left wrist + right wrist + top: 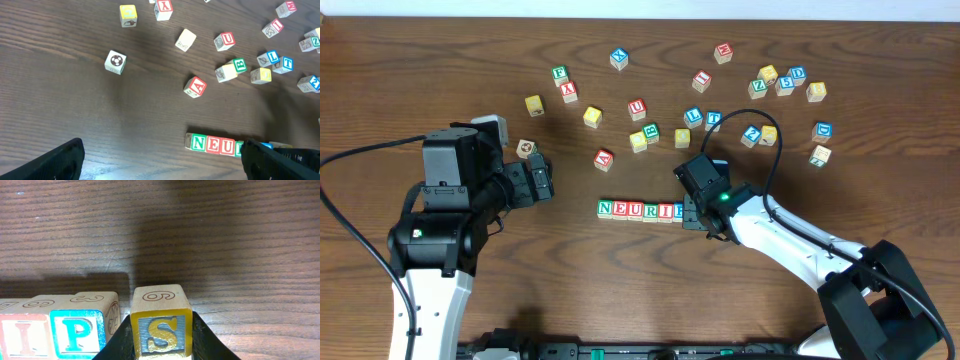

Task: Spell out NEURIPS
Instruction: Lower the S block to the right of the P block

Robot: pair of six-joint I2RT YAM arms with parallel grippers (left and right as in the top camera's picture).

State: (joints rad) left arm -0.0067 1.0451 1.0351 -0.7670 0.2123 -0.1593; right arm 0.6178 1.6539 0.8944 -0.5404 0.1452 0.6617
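Note:
A row of cubes at the table's middle reads N, E, U, R, I from the overhead view. Its right end is hidden there under my right gripper. In the right wrist view the red I cube and the blue P cube stand side by side. Just right of P, across a narrow gap, is the yellow S cube, with my right gripper shut on it. My left gripper hangs open and holds nothing, left of the row's N, E, U cubes.
Loose cubes lie scattered behind the row: a red A, a green B, a spare red U, blue L and T, a red X. A ball-picture cube sits near my left gripper.

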